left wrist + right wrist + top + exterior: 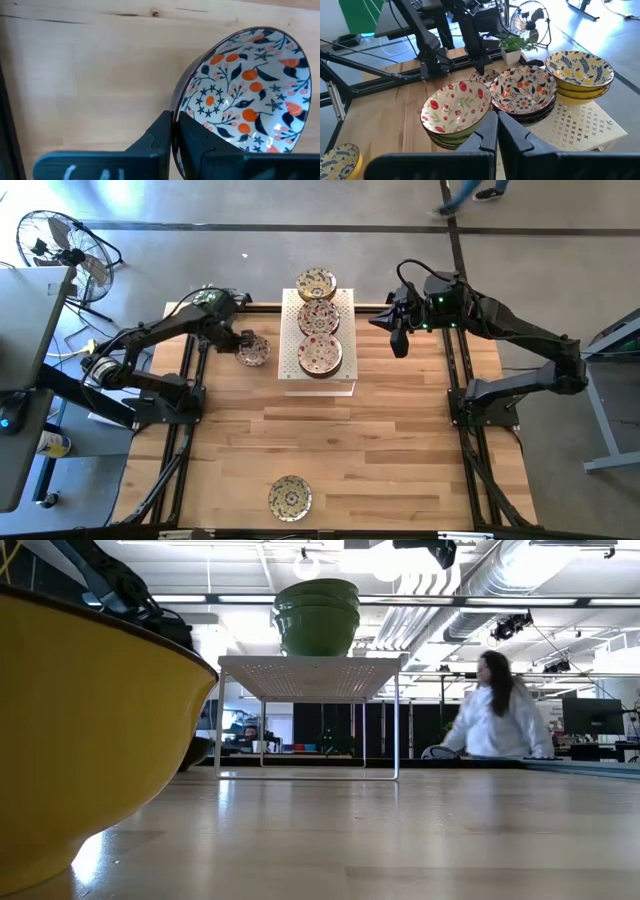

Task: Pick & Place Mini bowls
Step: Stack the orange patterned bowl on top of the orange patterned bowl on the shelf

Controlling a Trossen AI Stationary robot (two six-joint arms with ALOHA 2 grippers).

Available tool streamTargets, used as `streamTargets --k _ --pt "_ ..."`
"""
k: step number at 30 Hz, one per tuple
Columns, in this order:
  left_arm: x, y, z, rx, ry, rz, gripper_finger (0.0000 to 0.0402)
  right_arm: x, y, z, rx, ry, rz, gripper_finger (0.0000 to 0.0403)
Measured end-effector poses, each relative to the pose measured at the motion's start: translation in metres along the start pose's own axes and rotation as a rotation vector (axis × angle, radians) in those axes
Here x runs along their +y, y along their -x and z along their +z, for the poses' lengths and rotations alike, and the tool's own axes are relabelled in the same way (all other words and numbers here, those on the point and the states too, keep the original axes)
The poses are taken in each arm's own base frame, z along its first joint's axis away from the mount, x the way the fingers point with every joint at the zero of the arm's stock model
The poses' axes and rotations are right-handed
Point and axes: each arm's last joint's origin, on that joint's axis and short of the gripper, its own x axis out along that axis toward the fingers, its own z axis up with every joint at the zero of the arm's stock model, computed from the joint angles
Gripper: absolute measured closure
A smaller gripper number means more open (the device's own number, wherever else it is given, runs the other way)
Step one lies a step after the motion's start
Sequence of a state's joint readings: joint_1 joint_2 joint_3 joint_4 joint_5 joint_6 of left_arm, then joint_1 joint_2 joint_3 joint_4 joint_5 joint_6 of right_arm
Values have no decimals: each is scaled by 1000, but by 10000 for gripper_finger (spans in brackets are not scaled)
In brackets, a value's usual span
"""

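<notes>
While clamped shut on the rim of an orange-flowered mini bowl just left of the white perforated rack bearing three bowl stacks, left gripper low over the table; right gripper closed, empty, above the rack's right.

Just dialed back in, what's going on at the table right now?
The left gripper is pinching the rim of an orange-flowered mini bowl beside the white perforated rack. Three bowl stacks sit on the rack. The right gripper, fingers together and holding nothing, hangs over the rack's other side. One yellow-patterned bowl sits alone at the near edge.
</notes>
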State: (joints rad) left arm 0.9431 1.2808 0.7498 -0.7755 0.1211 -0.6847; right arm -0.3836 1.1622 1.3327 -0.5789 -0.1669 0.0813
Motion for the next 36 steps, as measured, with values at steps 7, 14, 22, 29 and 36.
streamTargets --k 7,14,22,29,36 --pt "-2 0 -2 11 -22 -7 326 0 0 0 0 3 0 401" --pt "-2 0 -2 9 -21 -6 287 0 0 0 0 3 0 401" --pt "-4 -7 2 -2 -21 1 262 0 0 0 0 3 0 401" --pt "-7 -23 8 21 -48 12 264 0 0 0 0 -12 1 401" --pt "-5 -22 6 39 -82 25 334 0 0 0 0 -22 1 401"
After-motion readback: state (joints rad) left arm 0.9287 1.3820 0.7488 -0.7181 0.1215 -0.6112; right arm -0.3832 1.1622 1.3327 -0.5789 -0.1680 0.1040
